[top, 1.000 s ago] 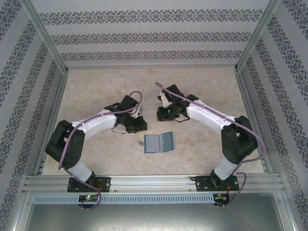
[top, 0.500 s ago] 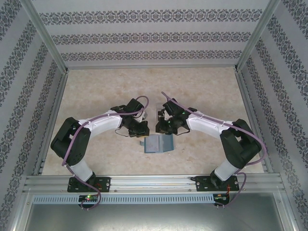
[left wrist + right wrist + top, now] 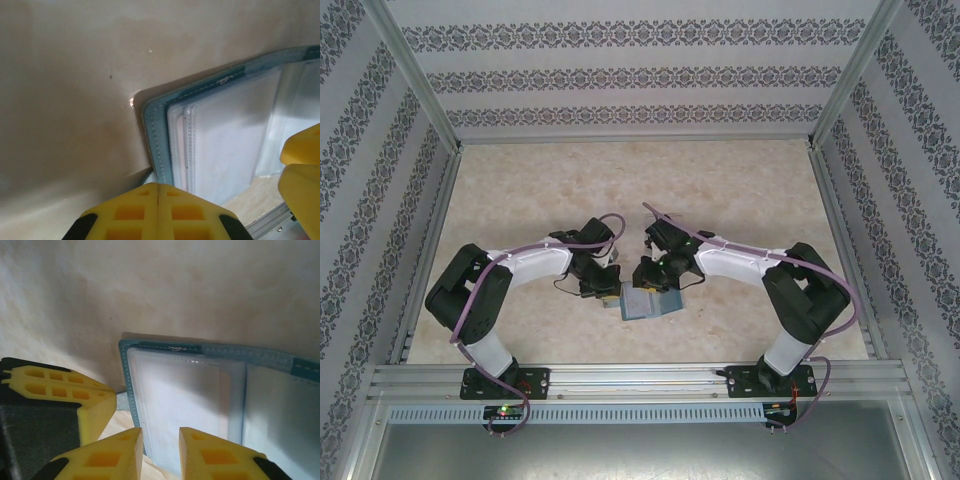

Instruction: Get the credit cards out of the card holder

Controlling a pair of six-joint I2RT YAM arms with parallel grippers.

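Card holder [image 3: 652, 304] lies open on table [image 3: 520, 180]. Left gripper [image 3: 158, 189] closed, fingers together at its left edge. Right gripper [image 3: 161, 439] slightly parted above its clear pockets.

Left arm [image 3: 525, 262] and right arm [image 3: 740, 263] bend inward, left fingers [image 3: 125, 215] pressed together, right fingers [image 3: 105, 460] slightly parted.

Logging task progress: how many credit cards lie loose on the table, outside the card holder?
0. The table shows no loose card. The card holder lies open, with pale inserts behind its clear pockets. Cards may be tucked inside, too unclear to count.
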